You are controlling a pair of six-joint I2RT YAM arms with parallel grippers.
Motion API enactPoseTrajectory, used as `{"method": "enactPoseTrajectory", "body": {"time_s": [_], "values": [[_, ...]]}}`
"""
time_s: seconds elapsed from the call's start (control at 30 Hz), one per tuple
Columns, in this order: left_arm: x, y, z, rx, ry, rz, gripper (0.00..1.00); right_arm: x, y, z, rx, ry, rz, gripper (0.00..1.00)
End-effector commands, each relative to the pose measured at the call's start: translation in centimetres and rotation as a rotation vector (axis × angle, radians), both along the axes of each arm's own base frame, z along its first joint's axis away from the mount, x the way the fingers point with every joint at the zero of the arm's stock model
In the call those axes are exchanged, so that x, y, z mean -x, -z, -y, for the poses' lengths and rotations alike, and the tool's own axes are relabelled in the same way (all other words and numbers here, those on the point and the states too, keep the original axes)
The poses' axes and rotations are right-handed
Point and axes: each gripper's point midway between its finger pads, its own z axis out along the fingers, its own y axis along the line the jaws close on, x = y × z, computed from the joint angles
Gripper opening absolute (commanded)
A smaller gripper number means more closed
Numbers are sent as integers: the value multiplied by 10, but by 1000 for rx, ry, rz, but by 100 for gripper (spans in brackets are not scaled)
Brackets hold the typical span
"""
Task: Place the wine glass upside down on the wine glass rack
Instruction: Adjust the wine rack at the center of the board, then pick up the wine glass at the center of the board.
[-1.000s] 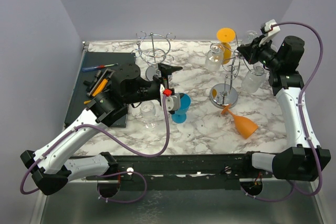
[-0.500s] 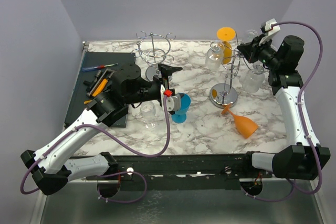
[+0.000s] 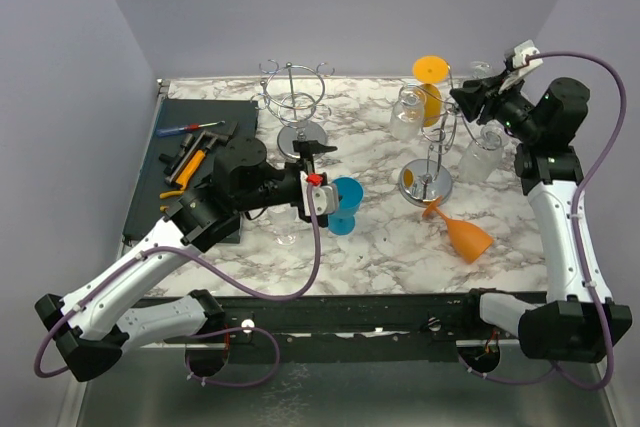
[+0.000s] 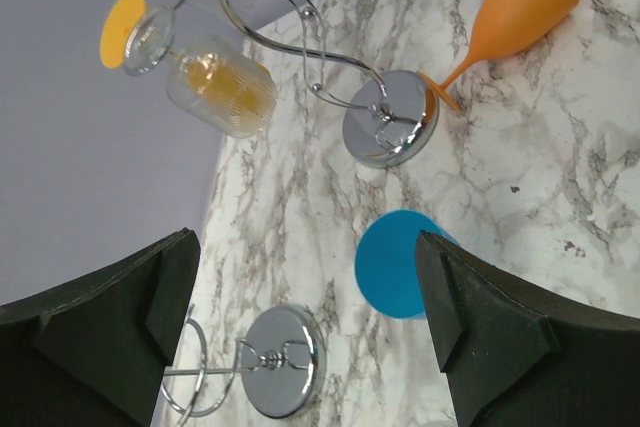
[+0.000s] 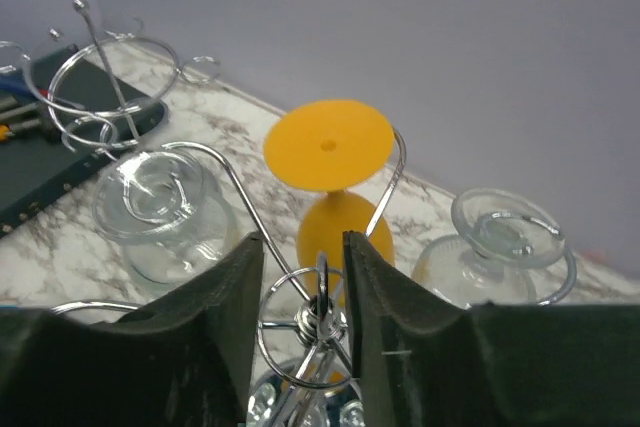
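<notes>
A mat (image 3: 215, 112) is lying along the left side of the table (image 3: 380, 257), with tools (image 3: 190, 159) sitting on it. Just right of the mat, toward the back, the left rack (image 3: 295, 107) is standing. Well to its right the right rack (image 3: 428, 162) is standing, with the rear hanging glass (image 3: 430, 72), the left hanging glass (image 3: 405, 112) and the right hanging glass (image 3: 480, 157) dangling from its arms. In front of that rack the fallen glass (image 3: 462, 235) is lying on its side, its foot just beside the base. Between the racks, nearer the front, the standing glass (image 3: 345, 205) is resting on the table.
</notes>
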Motion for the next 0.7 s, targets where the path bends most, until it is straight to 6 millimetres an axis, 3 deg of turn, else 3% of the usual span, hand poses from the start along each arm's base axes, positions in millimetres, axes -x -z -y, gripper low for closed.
{"method": "enactPoseTrajectory", "body": {"time_s": [0.0,0.13,0.3,0.53,0.67], "values": [[7,25,-7,-3,-44,-123,96,28,-72,-13,-7,-57,215,51],[0,46,-23,2,-167,-199,96,37,-75,-14,-14,-57,187,66],[-21,58,-51,42,-423,-304,94,55,-93,-16,-30,-63,180,75],[-41,48,-103,86,-673,-437,73,82,-122,-27,-96,-116,156,82],[-61,63,-124,33,-743,-617,61,90,-134,-37,-174,-170,91,84]]}}
